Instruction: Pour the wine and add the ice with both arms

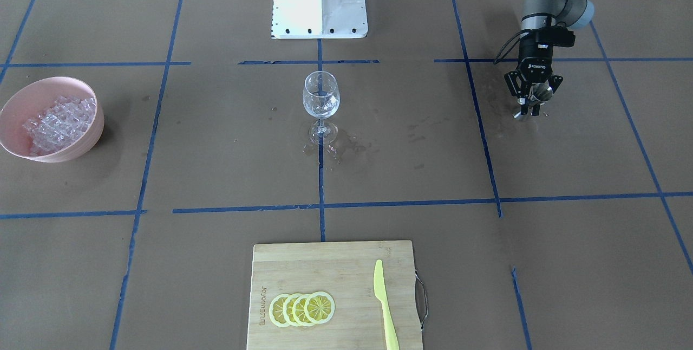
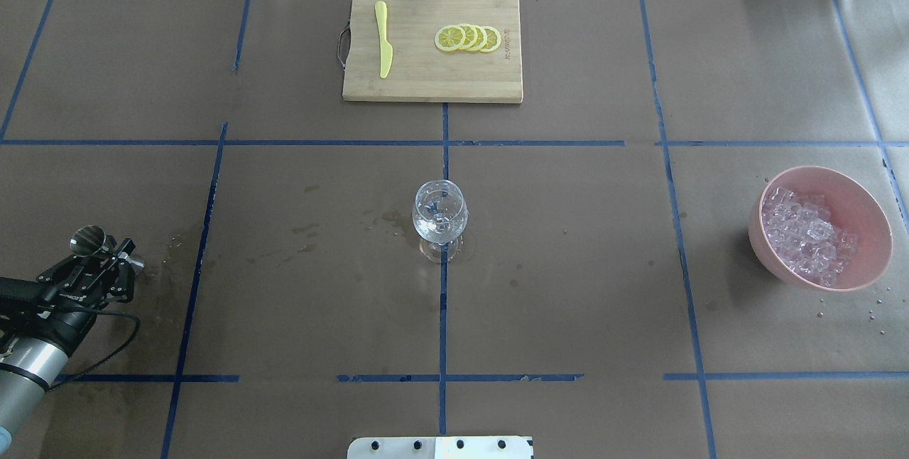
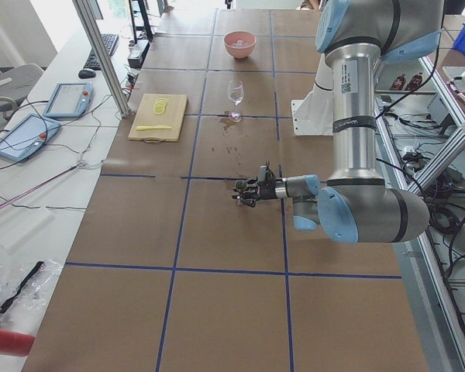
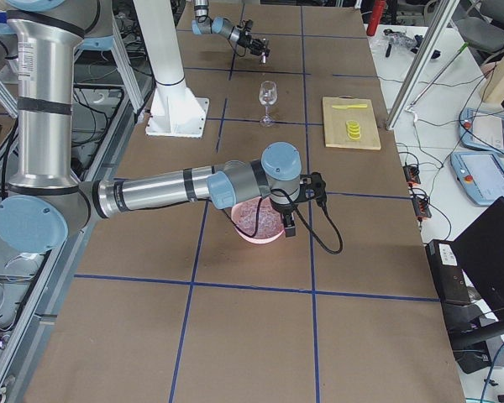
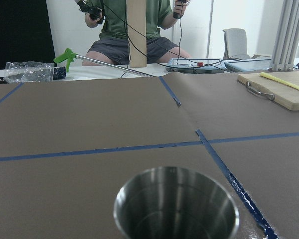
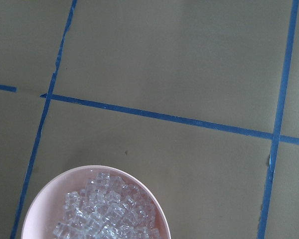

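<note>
My left tool [image 1: 529, 102] is opening around a small shiny steel cup [image 1: 538, 92]. It sits low over the brown paper-covered tabletop [image 1: 568, 176] on my left side, well apart from the clear stemmed wine glass [image 1: 321, 98]. In the wrist view the cup looks empty. The glass stands upright at the tabletop centre on a blue tape line [image 1: 321, 187], with wet marks [image 1: 346, 147] round its foot. Something clear is in its bowl, cannot tell what. My right arm [image 4: 151, 189] is held up beside the round pink bowl [image 1: 93, 132] on my right side. My right tool [image 4: 286, 220] hangs high beside the bowl and is fully open. A heap of small clear ice cubes [image 1: 57, 121] lies in the bowl. At the far edge is a rectangular bamboo cutting board [image 1: 335, 263] with 4 overlapping yellow lemon slices [image 1: 301, 308] and 1 yellow-green plastic knife [image 1: 385, 306], apart from each other.
</note>
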Controlling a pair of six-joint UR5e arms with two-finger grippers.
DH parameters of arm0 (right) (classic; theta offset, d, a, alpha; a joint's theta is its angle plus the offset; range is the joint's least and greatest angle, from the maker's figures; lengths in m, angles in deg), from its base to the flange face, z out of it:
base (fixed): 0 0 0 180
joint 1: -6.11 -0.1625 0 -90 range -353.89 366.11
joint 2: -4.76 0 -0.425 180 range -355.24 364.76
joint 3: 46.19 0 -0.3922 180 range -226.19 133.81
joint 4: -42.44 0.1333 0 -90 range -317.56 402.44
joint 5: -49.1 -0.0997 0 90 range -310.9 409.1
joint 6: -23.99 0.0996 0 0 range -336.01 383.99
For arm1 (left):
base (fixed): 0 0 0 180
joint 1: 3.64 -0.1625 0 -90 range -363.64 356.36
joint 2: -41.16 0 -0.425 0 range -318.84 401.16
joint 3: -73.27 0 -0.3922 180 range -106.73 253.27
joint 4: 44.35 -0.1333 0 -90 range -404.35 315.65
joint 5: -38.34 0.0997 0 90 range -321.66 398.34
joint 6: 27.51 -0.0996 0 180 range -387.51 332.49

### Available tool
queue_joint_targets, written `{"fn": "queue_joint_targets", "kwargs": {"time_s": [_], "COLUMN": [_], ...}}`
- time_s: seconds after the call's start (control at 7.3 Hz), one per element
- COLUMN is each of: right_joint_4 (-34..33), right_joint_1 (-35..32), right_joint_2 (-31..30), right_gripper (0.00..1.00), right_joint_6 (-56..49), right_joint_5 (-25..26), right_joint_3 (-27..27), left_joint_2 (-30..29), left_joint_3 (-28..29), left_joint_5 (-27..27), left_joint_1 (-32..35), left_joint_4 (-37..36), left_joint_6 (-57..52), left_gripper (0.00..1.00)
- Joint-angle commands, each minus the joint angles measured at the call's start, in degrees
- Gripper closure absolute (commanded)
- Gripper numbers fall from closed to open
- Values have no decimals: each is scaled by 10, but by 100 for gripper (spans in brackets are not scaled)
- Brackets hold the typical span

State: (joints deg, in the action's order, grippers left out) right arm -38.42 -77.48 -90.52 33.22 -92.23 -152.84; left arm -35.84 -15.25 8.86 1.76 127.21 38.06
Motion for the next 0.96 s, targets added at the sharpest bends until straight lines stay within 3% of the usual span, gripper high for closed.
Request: {"fn": "queue_joint_targets", "kwargs": {"time_s": [0.0,0.14,0.27,0.82], "right_joint_4": [0,0,0,0], "right_joint_1": [0,0,0,0], "right_joint_2": [0,0,0,0], "right_gripper": [0,0,0,0], "right_joint_6": [-1,-1,0,-1], "right_joint_5": [0,0,0,0], "right_joint_3": [0,1,1,0], "left_joint_2": [0,2,4,47], "left_joint_3": [0,-4,-13,-61], "left_joint_5": [-1,-5,-26,-87], "left_joint_1": [0,0,0,1], "left_joint_4": [0,1,1,-4], "left_joint_6": [0,-6,-10,-47], "left_gripper": [42,11,1,1]}}
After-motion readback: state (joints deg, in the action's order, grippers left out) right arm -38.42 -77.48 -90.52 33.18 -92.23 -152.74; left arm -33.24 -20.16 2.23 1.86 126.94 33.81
